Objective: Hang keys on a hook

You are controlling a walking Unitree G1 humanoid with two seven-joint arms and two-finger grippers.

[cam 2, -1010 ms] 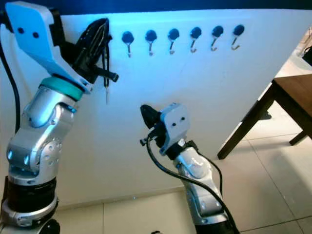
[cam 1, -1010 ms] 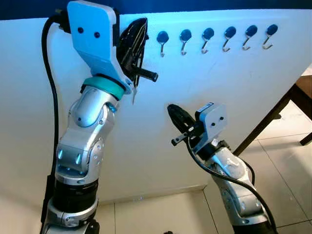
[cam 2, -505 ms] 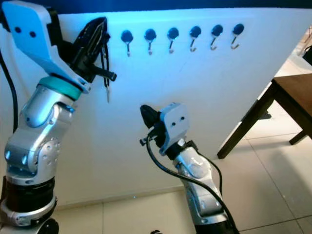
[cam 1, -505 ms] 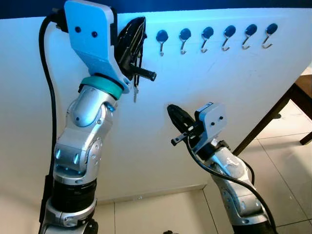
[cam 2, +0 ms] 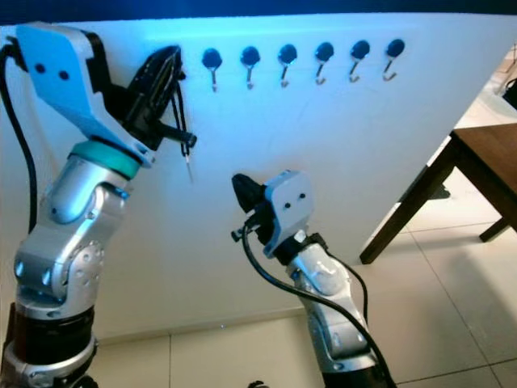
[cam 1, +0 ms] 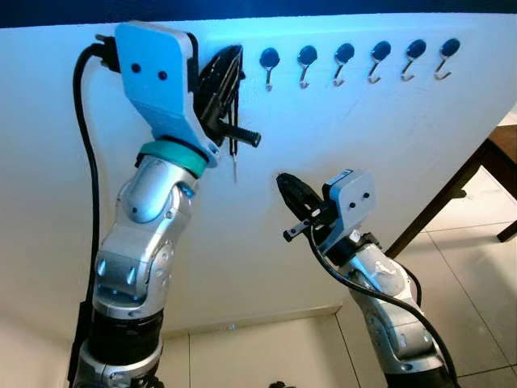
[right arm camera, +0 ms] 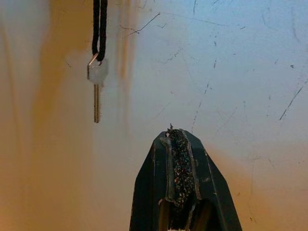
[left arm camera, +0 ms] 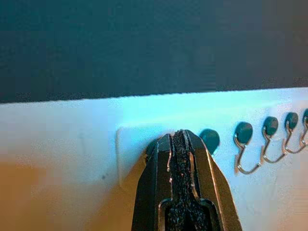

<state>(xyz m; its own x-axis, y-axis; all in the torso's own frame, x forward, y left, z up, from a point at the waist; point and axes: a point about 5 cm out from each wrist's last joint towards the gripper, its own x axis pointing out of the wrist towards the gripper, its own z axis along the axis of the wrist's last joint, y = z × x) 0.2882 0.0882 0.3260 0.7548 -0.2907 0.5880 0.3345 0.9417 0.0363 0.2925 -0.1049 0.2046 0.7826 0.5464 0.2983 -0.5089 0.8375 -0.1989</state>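
A row of blue-capped metal hooks [cam 1: 307, 58] runs along the top of the white wall panel [cam 1: 363, 162]. My left gripper [cam 1: 229, 61] is raised against the panel just left of the first hook [cam 1: 269, 61], shut on a black cord [cam 1: 234, 121]. A small silver key [cam 1: 235, 166] dangles from that cord. In the left wrist view the shut fingertips [left arm camera: 179, 137] partly cover a blue hook cap [left arm camera: 210, 140]. My right gripper [cam 1: 288, 187] sits lower, near the panel's middle, shut and holding nothing. The right wrist view shows the key [right arm camera: 97, 82] hanging beyond its fingers [right arm camera: 176, 144].
A dark wooden table [cam 1: 499, 153] stands at the right, its leg reaching down to the tiled floor [cam 1: 477, 267]. A dark blue band [left arm camera: 144, 43] runs above the panel. Several more hooks [cam 1: 416, 53] continue to the right.
My left arm has shifted slightly right and down along the wall, and the key on its cord has swung right with it. The right arm has not moved.
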